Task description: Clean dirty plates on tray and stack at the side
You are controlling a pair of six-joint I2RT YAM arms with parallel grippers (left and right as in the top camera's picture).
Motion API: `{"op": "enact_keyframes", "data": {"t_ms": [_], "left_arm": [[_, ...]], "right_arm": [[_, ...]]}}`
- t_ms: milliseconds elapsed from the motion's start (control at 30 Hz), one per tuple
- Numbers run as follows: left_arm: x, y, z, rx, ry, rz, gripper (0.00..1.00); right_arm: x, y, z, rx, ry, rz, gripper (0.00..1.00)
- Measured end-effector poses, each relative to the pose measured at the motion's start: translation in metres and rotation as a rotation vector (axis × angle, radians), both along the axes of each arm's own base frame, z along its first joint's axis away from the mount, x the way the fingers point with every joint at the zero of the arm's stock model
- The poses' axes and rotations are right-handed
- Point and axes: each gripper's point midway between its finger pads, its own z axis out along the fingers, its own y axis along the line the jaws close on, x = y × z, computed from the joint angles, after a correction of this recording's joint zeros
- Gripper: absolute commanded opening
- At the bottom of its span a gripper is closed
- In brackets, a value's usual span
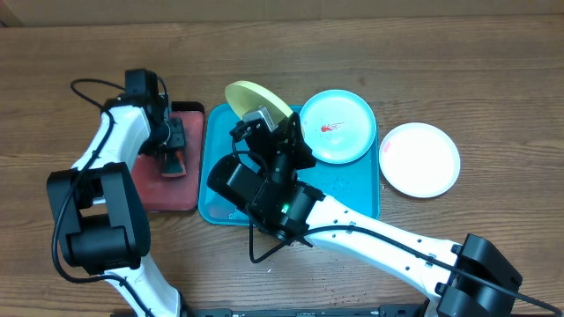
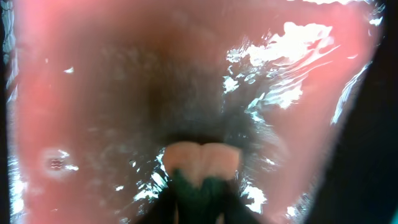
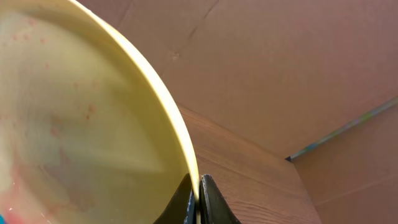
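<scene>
Right claw (image 1: 267,116) of mine is clamping shut on the rim of the lime-green plate (image 1: 247,95). In the overhead view I am holding that plate tilted up on edge above the far left corner of the turquoise tray (image 1: 352,180). The cyan plate (image 1: 339,128), with a red smear in its middle, is lying flat at the tray's far right corner. The white plate (image 1: 420,159) is lying on the wooden table (image 1: 493,70) just beside the tray's right edge, outside it. The turquoise tray is sitting near the middle of the table. Touching its left edge is a smaller reddish tray (image 1: 181,189), and my left claw (image 1: 170,150) is pointing down over that tray's far half, with a small dark green thing with orange edges at its fingertips. From above I cannot tell how wide this claw is standing, or whether it is gripping the thing.

Through the left wrist camera, the glossy pink floor of the reddish tray (image 2: 93,93) is filling nearly everything and glinting wet. A pale pink lump (image 2: 202,155) with something dark green (image 2: 199,193) below it is showing at the bottom centre. The view is too blurred for me to tell the claw's state.

Through the right wrist camera, my two black fingers (image 3: 211,208) are pressing together on the thin yellow-green rim. The plate's pale face, faintly speckled red, is filling the left half, with the table's wood and a brown cardboard wall (image 3: 280,62) showing behind.
</scene>
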Motion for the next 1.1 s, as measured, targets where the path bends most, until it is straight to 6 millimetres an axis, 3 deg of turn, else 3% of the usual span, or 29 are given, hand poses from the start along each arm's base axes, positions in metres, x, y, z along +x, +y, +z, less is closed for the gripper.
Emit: {"op": "enact_keyframes", "data": {"t_ms": [33,100,300,400,500,533,800,833,867,933,1100], "left_arm": [[0.001,0.0,0.004,0.0,0.002,-0.001,0.88],[0.002,0.0,0.012,-0.001,0.01,-0.001,0.81],[-0.029,-0.003,0.004,-0.016,0.129,0.003,0.75],[-0.042,-0.005,-0.011,-0.02,0.163,0.004,0.57],[-0.056,-0.007,-0.024,-0.025,0.195,0.014,0.12],[-0.059,-0.007,-0.026,-0.027,0.203,0.009,0.04],[-0.066,-0.003,-0.025,0.005,0.231,0.032,0.04],[-0.069,-0.002,-0.023,0.011,0.243,0.036,0.11],[-0.07,-0.001,-0.021,0.015,0.252,0.038,0.49],[-0.071,0.001,-0.015,0.022,0.266,0.043,1.0],[-0.053,0.003,0.006,0.025,0.221,0.052,1.0]], "right_arm": [[0.0,0.0,0.0,0.0,-0.001,-0.001,0.04],[0.0,0.0,0.001,0.005,-0.005,-0.002,0.04],[0.001,0.0,0.002,0.011,-0.011,-0.004,0.04],[0.001,0.0,0.002,0.01,-0.013,-0.006,0.04],[0.001,0.0,0.002,0.01,-0.014,-0.007,0.04],[0.001,0.0,0.002,0.01,-0.014,-0.007,0.04],[0.001,-0.001,0.003,0.017,-0.016,-0.01,0.04],[0.001,-0.001,0.002,0.022,-0.017,-0.012,0.04],[0.002,-0.001,0.002,0.028,-0.015,-0.012,0.04],[0.006,-0.003,-0.002,0.049,-0.001,-0.013,0.04],[0.023,-0.022,-0.02,0.114,0.075,-0.042,0.04]]}}
